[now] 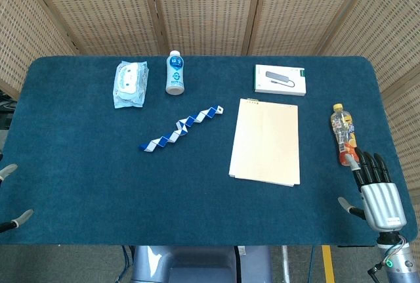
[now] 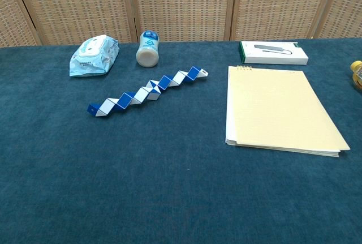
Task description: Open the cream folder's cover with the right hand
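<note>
The cream folder (image 1: pixel 266 141) (image 2: pixel 277 111) lies flat and closed on the blue table, right of centre, its long side running away from me. My right hand (image 1: pixel 376 190) hovers at the table's near right corner, palm down, fingers stretched forward and apart, holding nothing. It stands well to the right of the folder and does not touch it. The chest view does not show this hand. Of my left hand (image 1: pixel 13 197) only fingertips show at the near left edge, apart and holding nothing.
An orange drink bottle (image 1: pixel 342 133) lies just ahead of the right hand; its cap (image 2: pixel 357 73) peeks in at the chest view's edge. A white box (image 1: pixel 280 79) sits behind the folder. A blue-white twisty toy (image 1: pixel 181 129), a white bottle (image 1: pixel 175 73) and a wipes pack (image 1: pixel 129 83) lie further left.
</note>
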`<state>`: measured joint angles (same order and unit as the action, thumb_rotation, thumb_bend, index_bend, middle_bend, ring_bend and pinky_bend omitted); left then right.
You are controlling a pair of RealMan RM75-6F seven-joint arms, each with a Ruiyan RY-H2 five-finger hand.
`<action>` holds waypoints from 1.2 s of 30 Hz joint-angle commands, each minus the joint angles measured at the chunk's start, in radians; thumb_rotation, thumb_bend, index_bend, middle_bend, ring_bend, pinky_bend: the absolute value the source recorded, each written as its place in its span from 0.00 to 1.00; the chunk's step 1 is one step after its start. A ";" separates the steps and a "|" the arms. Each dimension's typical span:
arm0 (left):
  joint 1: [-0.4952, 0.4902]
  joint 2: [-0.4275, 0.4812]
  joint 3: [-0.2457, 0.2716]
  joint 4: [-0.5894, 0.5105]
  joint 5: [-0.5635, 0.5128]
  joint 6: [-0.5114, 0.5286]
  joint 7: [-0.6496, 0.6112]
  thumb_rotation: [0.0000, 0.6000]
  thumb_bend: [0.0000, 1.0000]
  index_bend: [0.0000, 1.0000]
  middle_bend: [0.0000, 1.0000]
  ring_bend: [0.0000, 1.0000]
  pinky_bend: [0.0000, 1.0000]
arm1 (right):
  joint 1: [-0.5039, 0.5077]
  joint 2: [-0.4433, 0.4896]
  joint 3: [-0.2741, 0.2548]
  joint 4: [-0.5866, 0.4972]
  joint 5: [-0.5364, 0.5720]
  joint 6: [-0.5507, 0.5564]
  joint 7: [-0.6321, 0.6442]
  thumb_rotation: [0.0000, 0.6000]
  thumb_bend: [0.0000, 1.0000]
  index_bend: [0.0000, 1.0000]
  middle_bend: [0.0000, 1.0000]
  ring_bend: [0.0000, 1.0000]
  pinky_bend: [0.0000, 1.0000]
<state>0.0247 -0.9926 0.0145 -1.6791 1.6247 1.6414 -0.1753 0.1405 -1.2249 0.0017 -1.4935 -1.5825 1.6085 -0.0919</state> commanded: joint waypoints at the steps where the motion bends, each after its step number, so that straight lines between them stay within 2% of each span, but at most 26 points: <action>1: -0.003 0.000 -0.001 -0.001 -0.004 -0.007 0.005 1.00 0.00 0.00 0.00 0.00 0.00 | -0.001 -0.001 0.004 -0.002 0.000 -0.007 -0.007 1.00 0.00 0.00 0.00 0.00 0.00; 7: -0.003 0.000 -0.002 -0.005 -0.007 -0.010 0.010 1.00 0.00 0.00 0.00 0.00 0.00 | 0.002 -0.006 0.005 0.006 -0.019 -0.019 -0.002 1.00 0.00 0.00 0.00 0.00 0.00; 14: -0.010 -0.002 -0.006 -0.012 -0.017 -0.026 0.025 1.00 0.00 0.00 0.00 0.00 0.00 | 0.040 -0.023 -0.019 0.043 -0.075 -0.087 0.010 1.00 0.00 0.00 0.00 0.00 0.00; 21: -0.017 -0.013 -0.012 -0.024 -0.031 -0.041 0.066 1.00 0.00 0.00 0.00 0.00 0.00 | 0.135 -0.120 -0.064 0.212 -0.177 -0.225 0.036 1.00 0.00 0.01 0.00 0.00 0.00; 29: -0.036 -0.022 -0.019 -0.036 -0.059 -0.083 0.111 1.00 0.00 0.00 0.00 0.00 0.00 | 0.199 -0.257 -0.065 0.391 -0.221 -0.274 0.050 1.00 0.00 0.07 0.04 0.00 0.00; 36: -0.038 -0.023 -0.023 -0.039 -0.068 -0.087 0.113 1.00 0.00 0.00 0.00 0.00 0.00 | 0.242 -0.322 -0.054 0.464 -0.199 -0.338 0.024 1.00 0.04 0.08 0.04 0.00 0.00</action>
<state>-0.0131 -1.0153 -0.0088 -1.7178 1.5568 1.5546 -0.0620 0.3739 -1.5377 -0.0554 -1.0363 -1.7879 1.2802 -0.0609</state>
